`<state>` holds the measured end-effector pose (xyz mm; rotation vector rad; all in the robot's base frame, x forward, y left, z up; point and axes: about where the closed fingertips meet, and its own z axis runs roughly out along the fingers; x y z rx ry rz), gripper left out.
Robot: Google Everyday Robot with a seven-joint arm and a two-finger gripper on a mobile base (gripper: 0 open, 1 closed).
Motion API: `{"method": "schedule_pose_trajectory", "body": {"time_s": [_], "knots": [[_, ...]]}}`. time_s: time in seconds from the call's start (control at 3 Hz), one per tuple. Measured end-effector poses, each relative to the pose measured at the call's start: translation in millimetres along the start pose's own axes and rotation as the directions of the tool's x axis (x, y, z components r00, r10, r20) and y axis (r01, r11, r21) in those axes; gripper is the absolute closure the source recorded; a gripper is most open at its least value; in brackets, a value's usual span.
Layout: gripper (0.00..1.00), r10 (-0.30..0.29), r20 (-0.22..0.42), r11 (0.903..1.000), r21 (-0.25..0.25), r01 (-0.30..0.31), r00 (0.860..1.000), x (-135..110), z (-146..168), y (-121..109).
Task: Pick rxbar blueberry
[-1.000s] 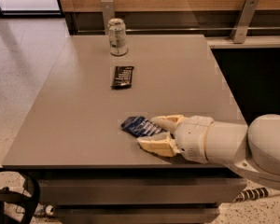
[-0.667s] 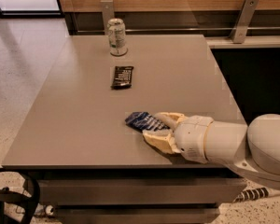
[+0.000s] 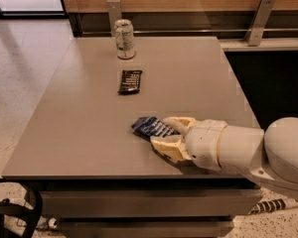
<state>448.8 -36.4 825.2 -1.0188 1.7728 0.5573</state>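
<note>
The rxbar blueberry (image 3: 149, 126), a flat bar in a glossy dark blue wrapper with white lettering, sits near the table's front edge, its left end tilted slightly up. My gripper (image 3: 162, 132) comes in from the right on a white arm. Its two tan fingers (image 3: 178, 123) close on the bar's right end, one behind it and one in front. The right end of the bar is hidden between the fingers.
A black-wrapped bar (image 3: 130, 81) lies mid-table, behind the gripper. A drink can (image 3: 124, 38) stands at the back of the grey table (image 3: 74, 133). A railing and wooden wall run behind. Floor lies to the left, a dark gap to the right.
The fingers have closed in around the blue bar. The bar has shifted slightly up and toward the back, with its left end raised off the table.
</note>
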Motion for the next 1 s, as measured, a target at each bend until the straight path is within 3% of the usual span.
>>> {"method": "schedule_pose_trajectory", "body": {"time_s": [0.33,1.0], "knots": [[1.0,-0.061,0.013,0.9979,0.025,0.06,0.998,-28.4,-10.4,-4.4],[1.0,-0.247,0.03,0.9688,0.027,0.246,0.969,-95.2,-25.7,-16.2]]}}
